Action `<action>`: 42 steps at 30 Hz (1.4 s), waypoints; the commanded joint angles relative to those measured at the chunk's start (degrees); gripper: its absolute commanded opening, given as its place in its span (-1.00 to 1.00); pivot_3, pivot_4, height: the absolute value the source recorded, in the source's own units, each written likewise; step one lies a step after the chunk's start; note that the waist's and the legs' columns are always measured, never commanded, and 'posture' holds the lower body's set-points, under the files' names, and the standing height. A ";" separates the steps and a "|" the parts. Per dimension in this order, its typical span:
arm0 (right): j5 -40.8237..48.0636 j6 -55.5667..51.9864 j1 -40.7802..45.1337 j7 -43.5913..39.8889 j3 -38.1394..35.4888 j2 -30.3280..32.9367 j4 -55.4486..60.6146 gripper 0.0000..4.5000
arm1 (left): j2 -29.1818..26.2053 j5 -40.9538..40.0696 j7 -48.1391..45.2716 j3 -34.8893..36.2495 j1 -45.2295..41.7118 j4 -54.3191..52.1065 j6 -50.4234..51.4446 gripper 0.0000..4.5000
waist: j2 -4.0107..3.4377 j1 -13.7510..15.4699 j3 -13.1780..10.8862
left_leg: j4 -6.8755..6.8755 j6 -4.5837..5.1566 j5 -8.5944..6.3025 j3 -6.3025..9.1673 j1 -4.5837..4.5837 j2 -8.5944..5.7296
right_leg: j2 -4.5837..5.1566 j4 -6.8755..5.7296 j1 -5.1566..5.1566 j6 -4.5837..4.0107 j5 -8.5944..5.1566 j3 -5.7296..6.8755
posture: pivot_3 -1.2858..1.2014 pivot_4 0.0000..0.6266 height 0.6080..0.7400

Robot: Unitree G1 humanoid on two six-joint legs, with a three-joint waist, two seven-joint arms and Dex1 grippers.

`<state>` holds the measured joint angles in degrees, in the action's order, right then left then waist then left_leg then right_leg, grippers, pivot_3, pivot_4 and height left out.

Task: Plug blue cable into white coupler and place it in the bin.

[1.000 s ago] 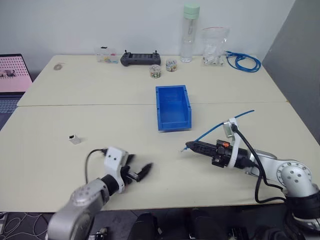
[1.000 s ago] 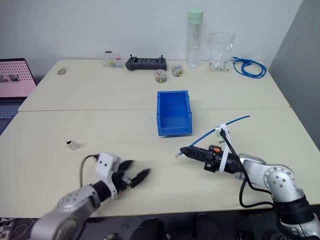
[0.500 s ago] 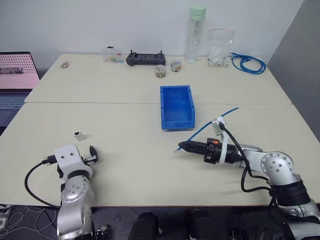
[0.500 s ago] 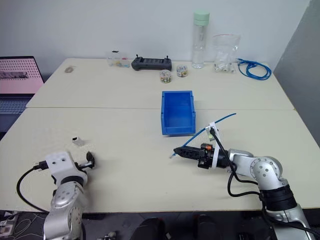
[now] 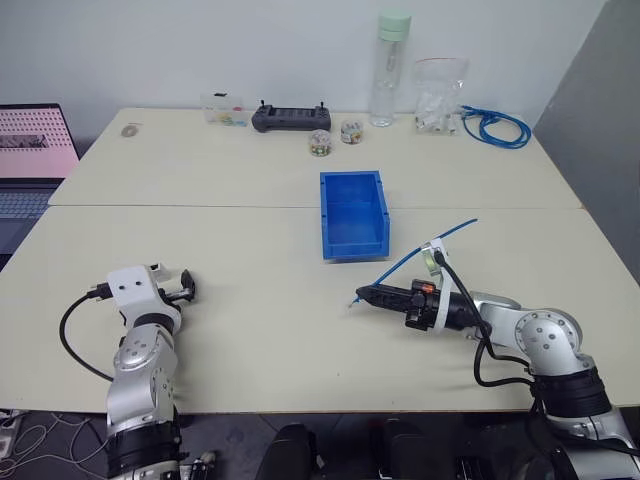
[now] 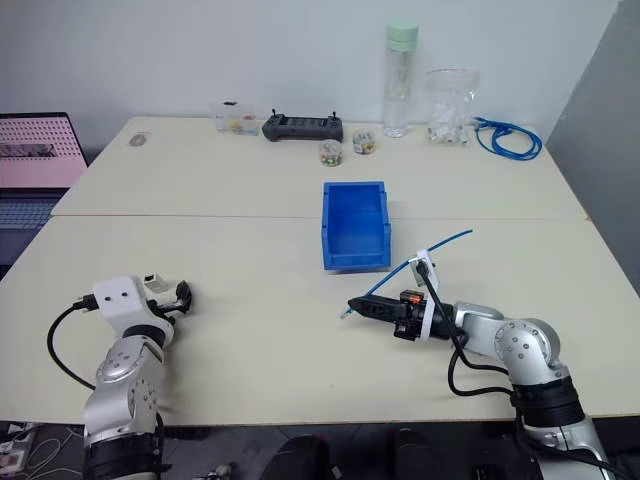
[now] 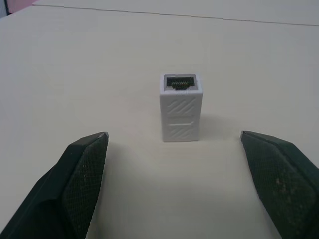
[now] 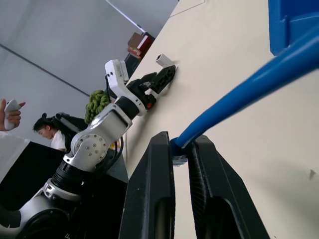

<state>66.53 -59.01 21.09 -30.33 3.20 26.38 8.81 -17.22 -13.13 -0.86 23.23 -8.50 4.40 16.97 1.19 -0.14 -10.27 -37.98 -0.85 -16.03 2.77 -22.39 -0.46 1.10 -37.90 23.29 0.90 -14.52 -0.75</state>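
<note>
White coupler (image 7: 181,106) upright on worktop (image 5: 280,300), left gripper (image 7: 181,169) fingers spread just before it, right gripper (image 5: 362,296) fingers pinching blue cable (image 5: 432,242) near bin (image 5: 353,243)

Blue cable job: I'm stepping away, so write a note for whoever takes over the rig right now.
Left pincer: open, level with the table, its fingers either side of the white coupler, not touching it.
Right pincer: shut on the blue cable near its plug end, held above the table.
The bin sits mid-table with nothing of the job in it.
Done: cable picked up.
Left: grip the coupler, plug the cable in, place the pair in the bin.
</note>
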 commanded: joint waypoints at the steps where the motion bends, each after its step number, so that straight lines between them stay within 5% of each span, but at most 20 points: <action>1: -0.57 0.04 -0.35 0.01 -1.78 -0.32 3.01 -0.95 | -2.67 -1.97 -2.89 1.47 -3.66 3.41 0.16 0.98 | 0.03 -0.01 -0.01 | 0.00 0.00 0.00 -0.04 0.00 -0.03 | 0.04 0.01 0.00 0.01 0.01 -0.05 | 0.03 -0.52 1.00; 9: -1.84 0.05 -0.84 0.12 -3.59 -0.51 3.17 -0.95 | -1.97 -3.09 -1.19 2.55 -3.08 3.40 1.31 0.98 | 0.03 -0.13 -0.01 | 0.00 0.00 0.00 0.01 -0.01 -0.01 | 0.04 -0.01 0.01 0.00 0.01 -0.01 | 0.03 -0.52 1.00; 26: -3.15 -0.77 -0.20 0.43 -4.65 -1.58 2.35 -0.95 | -2.17 -3.37 0.20 3.16 -3.90 1.03 3.22 -0.63 | 0.03 -0.10 -0.01 | 0.00 0.00 0.00 0.01 0.00 -0.02 | 0.04 -0.04 0.01 -0.01 0.02 -0.01 | 0.03 -0.52 1.00; 29: -3.64 -0.63 -0.16 0.73 -4.89 -2.19 1.96 -0.95 | -3.21 -2.24 -0.73 1.98 -4.03 0.36 3.00 -0.66 | 0.03 -0.10 -0.01 | 0.00 0.00 0.00 0.01 0.00 -0.02 | 0.04 -0.04 0.01 -0.01 0.02 -0.01 | 0.03 -0.52 1.00; 34: -6.29 0.08 0.70 -0.22 -4.39 -1.04 3.36 -0.95 | -12.88 4.01 -17.56 -13.64 0.96 -7.24 1.35 -0.66 | 0.04 -0.24 -0.02 | 0.01 -0.01 0.00 0.01 0.00 -0.02 | 0.02 -0.05 0.02 -0.01 0.02 -0.01 | 0.03 -0.52 1.00; 42: -19.18 7.18 7.66 -6.80 3.54 3.70 8.52 -0.95 | -19.85 -6.03 -49.85 -30.74 1.88 -19.45 1.41 -0.66 | -0.03 -0.34 -0.05 | 0.03 -0.02 0.01 -0.04 -0.03 0.00 | 0.03 -0.02 0.10 -0.05 0.01 -0.05 | 0.03 -0.52 1.00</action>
<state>50.18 -54.95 26.92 -34.59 5.18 29.25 14.45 -36.51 -18.16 -44.64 -4.52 -4.97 -14.11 20.25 1.15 -0.48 -10.32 -37.94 -0.87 -16.02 2.74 -22.41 -0.46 1.11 -37.93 23.38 0.84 -14.51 -0.80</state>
